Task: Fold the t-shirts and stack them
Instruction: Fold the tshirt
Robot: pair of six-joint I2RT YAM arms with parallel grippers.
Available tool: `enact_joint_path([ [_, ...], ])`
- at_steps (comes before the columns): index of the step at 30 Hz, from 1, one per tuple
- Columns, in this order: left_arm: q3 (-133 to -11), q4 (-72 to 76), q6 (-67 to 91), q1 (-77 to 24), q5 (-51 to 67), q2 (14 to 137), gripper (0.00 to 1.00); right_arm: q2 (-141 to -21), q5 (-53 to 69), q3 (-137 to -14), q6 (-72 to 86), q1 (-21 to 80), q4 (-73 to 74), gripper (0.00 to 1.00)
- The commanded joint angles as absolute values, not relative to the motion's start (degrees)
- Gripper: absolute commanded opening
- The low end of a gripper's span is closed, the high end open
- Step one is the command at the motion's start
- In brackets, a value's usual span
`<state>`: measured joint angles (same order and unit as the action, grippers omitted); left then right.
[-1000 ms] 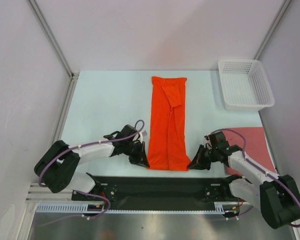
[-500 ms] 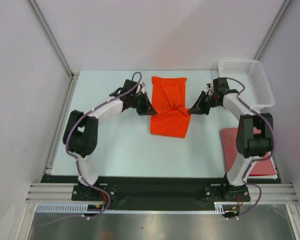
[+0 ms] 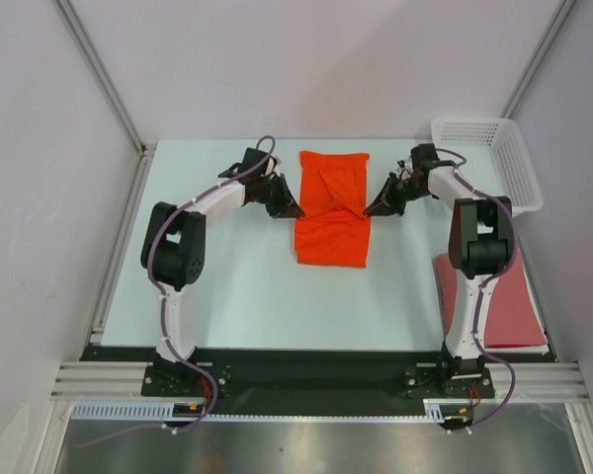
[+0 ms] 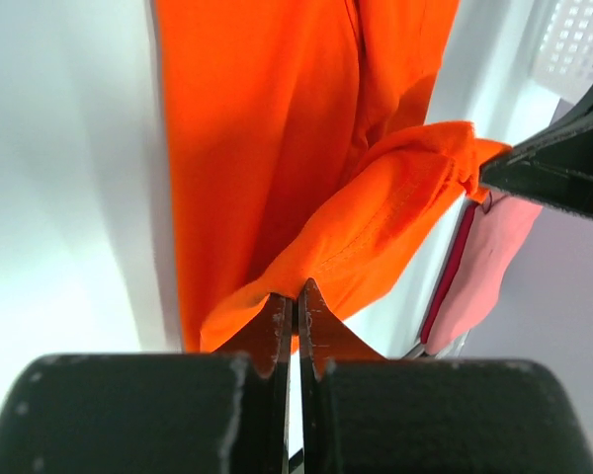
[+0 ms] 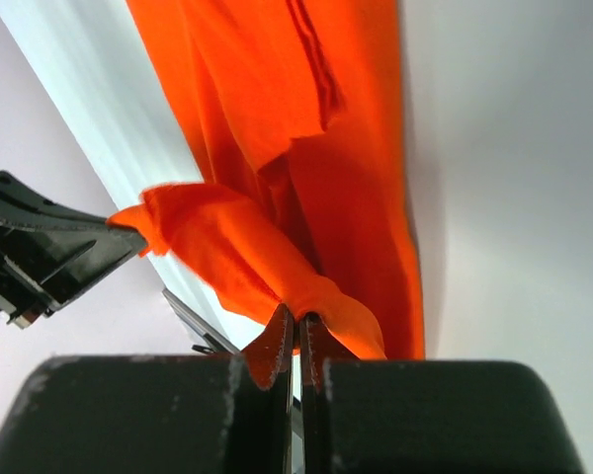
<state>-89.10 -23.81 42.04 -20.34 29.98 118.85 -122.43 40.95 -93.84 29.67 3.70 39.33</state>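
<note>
The bright orange t-shirt lies in the middle of the table as a narrow strip, its near end doubled back over the far part. My left gripper is shut on the shirt's left bottom corner, held above the cloth. My right gripper is shut on the right bottom corner. The hem hangs stretched between the two grippers. The brick-red t-shirt lies flat at the table's right near edge, partly under the right arm; it also shows in the left wrist view.
A white lattice basket stands at the far right corner, close to the right arm. Metal frame rails run along the table's left edge and the near edge.
Both grippers carried the orange shirt's near hem from the table's front towards the far end, folding the shirt over itself. In the last half second they moved slightly further back.
</note>
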Motion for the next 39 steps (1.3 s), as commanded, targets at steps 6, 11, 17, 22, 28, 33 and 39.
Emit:
enact_joint_path([
  [6, -97.2, -23.6, 42.6, -19.1, 31.2, 124.7, 0.03, -127.3, 41.6, -102.0, 28.6, 3.9, 42.6, 0.01],
  [11, -103.6, -26.8, 39.6, -19.0, 32.7, 129.5, 0.21, -130.7, 39.9, -106.5, 28.0, 3.5, 44.6, 0.09],
  [17, -105.1, -34.6, 28.1, -18.3, 17.0, 121.6, 0.45, -131.1, 33.6, -112.5, 22.6, 1.3, 51.0, 0.5],
  [22, -93.3, -33.9, 25.7, -18.2, 13.8, 110.6, 0.45, -123.1, 29.8, -107.2, 19.8, 1.6, 51.9, 0.59],
  [28, -82.6, -24.2, 28.2, -21.1, 24.4, 106.2, 0.39, -112.6, 34.4, -89.1, 24.8, 5.9, 38.6, 0.38],
  [33, -80.9, -16.4, 33.7, -25.0, 24.3, 109.7, 0.38, -113.3, 28.5, -84.6, 31.5, 12.3, 28.2, 0.27],
  [39, -84.5, -11.1, 39.1, -26.5, 22.2, 117.2, 0.36, -118.4, 19.7, -87.9, 35.2, 16.6, 24.5, 0.29],
])
